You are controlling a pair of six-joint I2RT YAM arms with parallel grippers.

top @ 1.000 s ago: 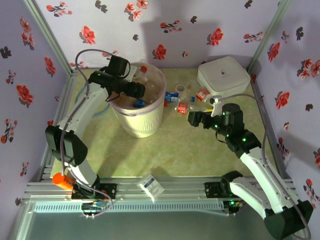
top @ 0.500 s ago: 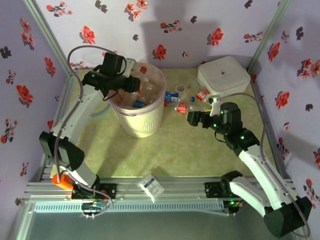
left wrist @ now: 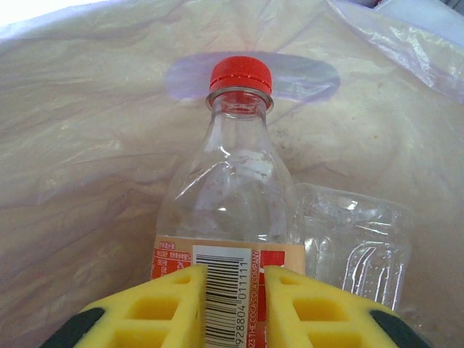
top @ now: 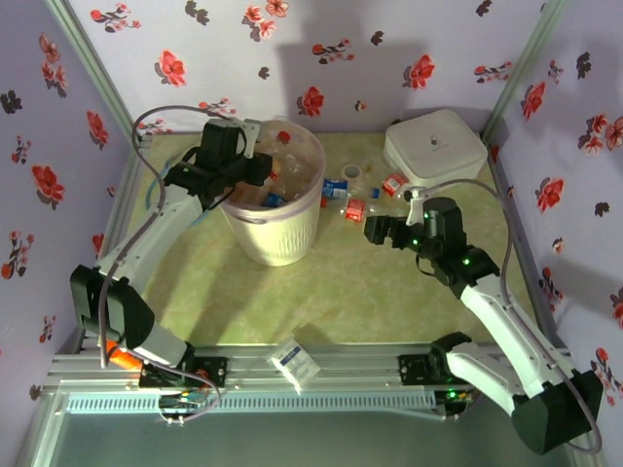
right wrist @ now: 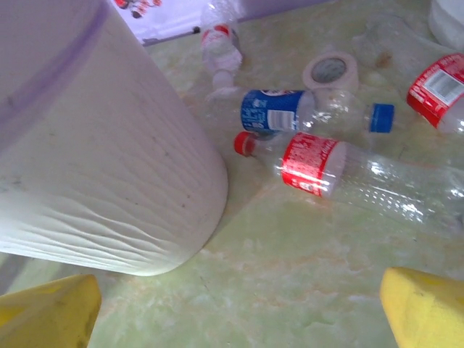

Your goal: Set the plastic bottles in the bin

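Left tool [left wrist: 233,283], fingers drawn partly together, hangs at the rim of the bin [top: 279,238], with a red-capped bottle [left wrist: 230,188] just ahead against the liner [left wrist: 87,145]. Right tool [right wrist: 239,293], spread wide, faces a red-label bottle [right wrist: 326,168] and a blue-label bottle [right wrist: 290,112] lying ahead on the surface [right wrist: 290,275].

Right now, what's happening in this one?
The left pincer is partly closed over the bin, with a red-capped bottle resting against the liner ahead of it; a grip cannot be confirmed. The right pincer hangs open above the table, facing a red-labelled bottle and a blue-labelled bottle lying beside the bin, not yet picked up.
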